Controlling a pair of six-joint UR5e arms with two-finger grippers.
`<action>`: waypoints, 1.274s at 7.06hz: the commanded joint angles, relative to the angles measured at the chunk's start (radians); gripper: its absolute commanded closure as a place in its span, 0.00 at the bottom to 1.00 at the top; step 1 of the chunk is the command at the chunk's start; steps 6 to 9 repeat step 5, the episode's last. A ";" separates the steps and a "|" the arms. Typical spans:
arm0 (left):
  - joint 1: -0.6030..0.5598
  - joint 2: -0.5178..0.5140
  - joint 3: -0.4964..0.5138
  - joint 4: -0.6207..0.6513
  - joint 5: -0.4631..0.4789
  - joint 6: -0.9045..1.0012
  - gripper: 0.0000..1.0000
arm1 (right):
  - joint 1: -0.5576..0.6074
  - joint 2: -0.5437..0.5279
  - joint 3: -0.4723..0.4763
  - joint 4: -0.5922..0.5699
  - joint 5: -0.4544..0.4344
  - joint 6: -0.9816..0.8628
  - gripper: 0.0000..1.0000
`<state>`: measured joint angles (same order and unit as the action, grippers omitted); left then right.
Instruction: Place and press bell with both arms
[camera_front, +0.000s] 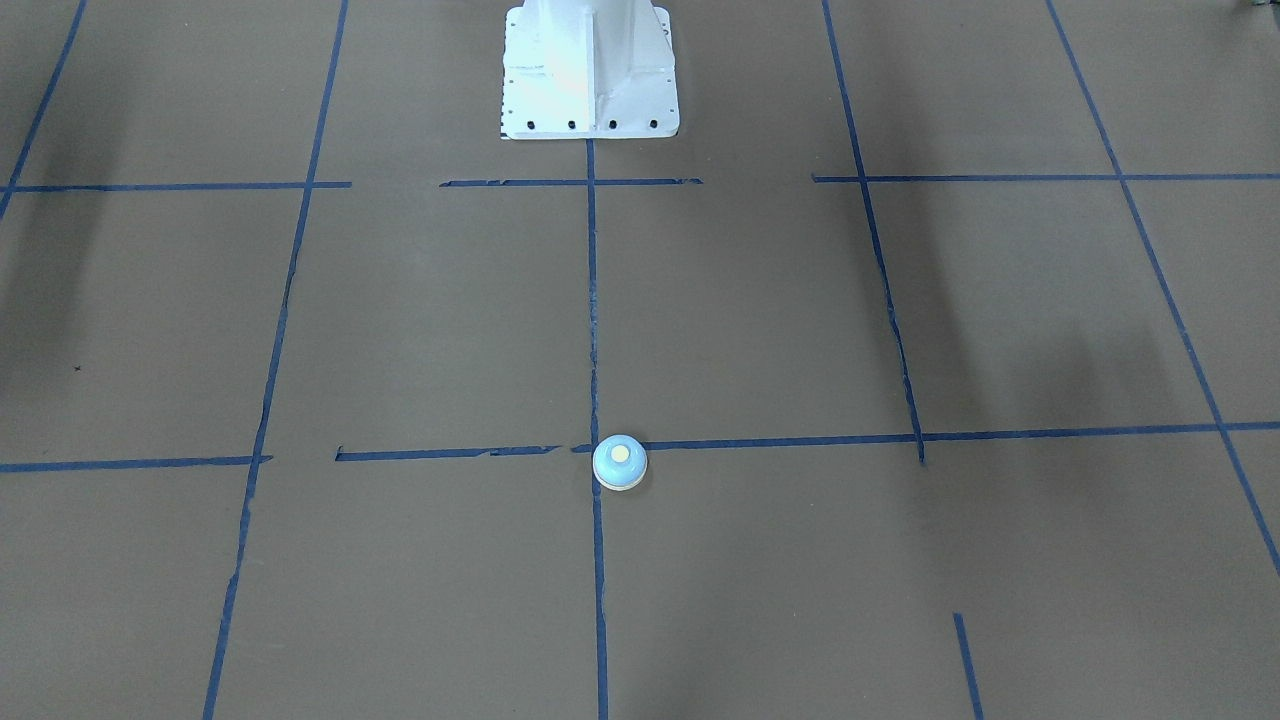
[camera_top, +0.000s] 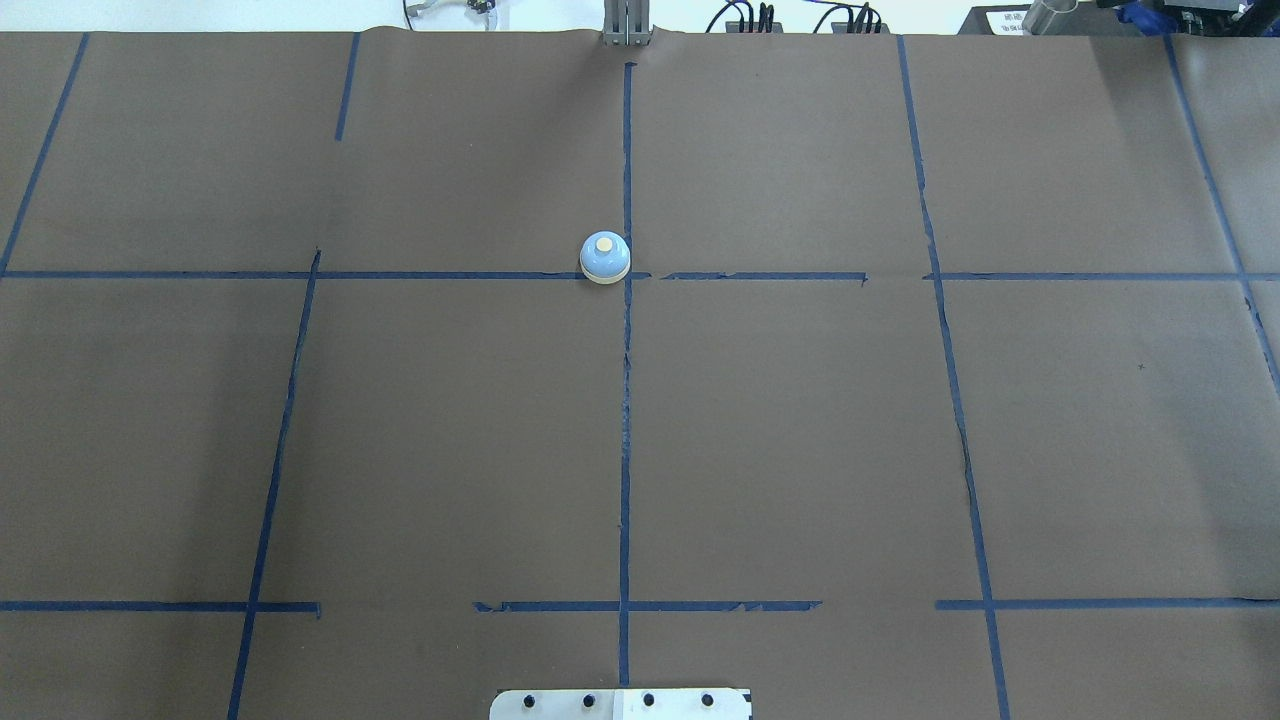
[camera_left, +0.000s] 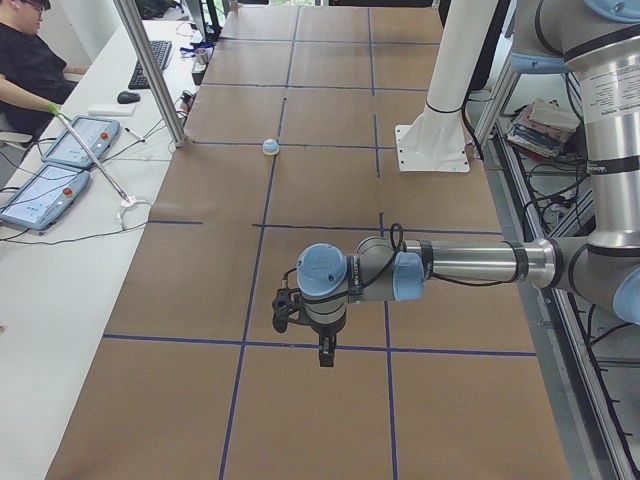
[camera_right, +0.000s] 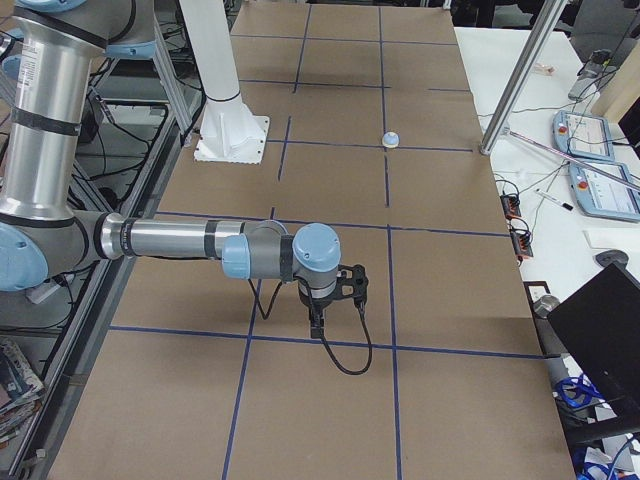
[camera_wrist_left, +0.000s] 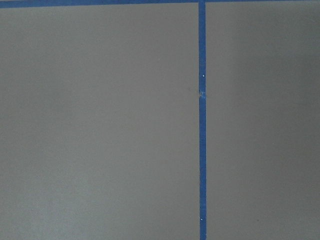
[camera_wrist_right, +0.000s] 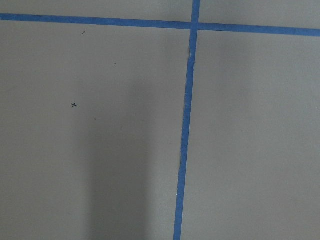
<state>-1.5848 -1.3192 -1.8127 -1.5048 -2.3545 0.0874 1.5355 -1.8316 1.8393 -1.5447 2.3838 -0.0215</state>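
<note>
The light-blue bell (camera_front: 620, 463) stands upright on the brown table cover at a crossing of blue tape lines, and shows in the overhead view (camera_top: 605, 258) and both side views (camera_left: 270, 147) (camera_right: 392, 139). My left gripper (camera_left: 325, 350) hangs above the table far from the bell, seen only from the left side. My right gripper (camera_right: 317, 325) hangs likewise, seen only from the right side. I cannot tell whether either is open or shut. Both wrist views show only brown cover and blue tape.
The white pedestal base (camera_front: 590, 70) stands at the robot's edge of the table (camera_left: 435, 140). A metal post (camera_left: 150, 70) stands at the far edge near the bell. An operator (camera_left: 30, 70) sits beside touch panels (camera_left: 45, 190) on a side table.
</note>
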 joint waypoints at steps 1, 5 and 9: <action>0.000 0.000 -0.003 0.000 -0.002 0.000 0.00 | -0.001 0.000 -0.002 0.000 0.002 0.000 0.00; 0.005 0.000 -0.033 0.003 -0.005 0.000 0.00 | -0.002 0.002 0.000 0.000 0.006 0.000 0.00; 0.005 0.000 -0.033 0.003 -0.005 0.000 0.00 | -0.002 0.002 0.000 0.000 0.006 0.000 0.00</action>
